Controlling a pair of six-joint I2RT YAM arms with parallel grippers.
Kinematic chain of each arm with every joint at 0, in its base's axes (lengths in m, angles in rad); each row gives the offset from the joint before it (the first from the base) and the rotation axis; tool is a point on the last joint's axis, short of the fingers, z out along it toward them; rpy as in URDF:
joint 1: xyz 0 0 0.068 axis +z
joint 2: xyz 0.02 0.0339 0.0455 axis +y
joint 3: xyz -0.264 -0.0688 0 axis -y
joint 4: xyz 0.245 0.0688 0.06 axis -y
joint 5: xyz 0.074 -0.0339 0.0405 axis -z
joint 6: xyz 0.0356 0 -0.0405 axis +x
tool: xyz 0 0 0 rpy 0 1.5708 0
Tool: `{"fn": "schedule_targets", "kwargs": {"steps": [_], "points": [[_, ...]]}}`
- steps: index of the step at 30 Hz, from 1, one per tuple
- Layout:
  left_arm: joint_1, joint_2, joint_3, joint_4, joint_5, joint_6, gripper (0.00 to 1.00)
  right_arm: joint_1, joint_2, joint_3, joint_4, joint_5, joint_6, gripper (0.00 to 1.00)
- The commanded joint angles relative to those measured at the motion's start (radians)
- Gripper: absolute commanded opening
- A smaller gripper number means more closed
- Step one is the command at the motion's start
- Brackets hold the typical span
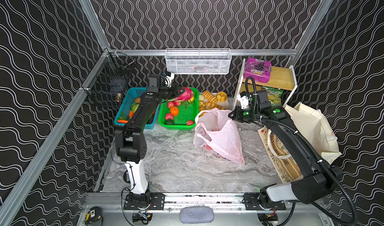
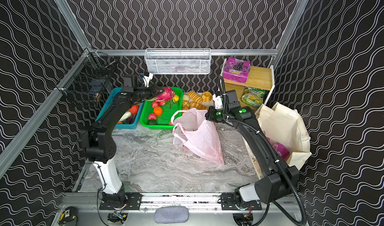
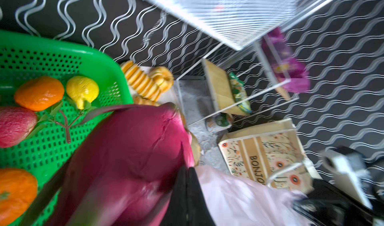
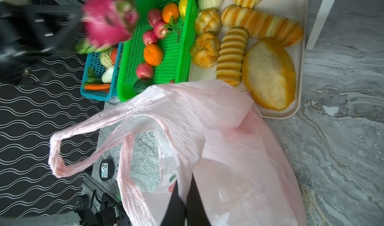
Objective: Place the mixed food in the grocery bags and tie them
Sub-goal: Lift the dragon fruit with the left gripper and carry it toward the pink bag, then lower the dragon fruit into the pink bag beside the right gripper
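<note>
Left arm stretches toward the worktop's (image 1: 176, 164) rear edge, its tool (image 1: 177, 94) clamped on a pink dragon fruit (image 1: 186, 93) held above the green basket (image 1: 194, 119). Right arm reaches in from the right edge, its tool (image 1: 231, 116) pinched tight on the pink plastic bag's (image 1: 222, 139) upper rim, mid-worktop.

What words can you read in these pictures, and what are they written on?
"BONJO": on the brown paper bag, in the left wrist view; the word's end is hidden behind the pink plastic bag.
Purple grape packet: it has print, but too blurred to read.
Green-and-yellow snack bag: print too small to read.
Pink plastic bag: only red fruit pictures, no words that I can read.
</note>
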Motion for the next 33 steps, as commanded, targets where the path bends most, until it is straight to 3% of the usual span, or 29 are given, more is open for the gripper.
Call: {"fn": "schedule_targets", "kwargs": {"steps": [1,9,12,14,18,21,23,25,33], "points": [[-0.013,-0.137,-0.056,-0.014,-0.031,0.033,0.00,0.000,-0.006,0.003,0.023,0.018,0.027,0.00],[-0.103,-0.502,-0.175,-0.131,-0.060,0.145,0.00,0.000,0.016,0.010,0.040,0.002,0.040,0.00],[-0.181,-0.531,-0.174,-0.163,0.024,0.125,0.00,0.000,0.018,0.013,0.041,-0.018,0.037,0.00],[-0.270,-0.503,-0.124,-0.261,0.017,0.158,0.00,0.000,0.013,0.012,0.046,-0.039,0.033,0.00],[-0.434,-0.450,-0.053,-0.438,-0.191,0.252,0.00,0.000,-0.007,-0.003,0.049,-0.067,0.024,0.00],[-0.513,-0.411,-0.040,-0.461,-0.246,0.257,0.00,0.001,-0.025,-0.018,0.054,-0.083,0.023,0.00],[-0.562,-0.383,-0.035,-0.470,-0.347,0.254,0.00,0.001,-0.037,-0.027,0.057,-0.091,0.023,0.00],[-0.587,-0.355,-0.033,-0.471,-0.457,0.231,0.00,0.001,-0.049,-0.036,0.062,-0.113,0.019,0.00],[-0.620,-0.271,-0.012,-0.489,-0.665,0.230,0.00,0.002,-0.096,-0.078,0.048,-0.141,-0.007,0.00]]}}
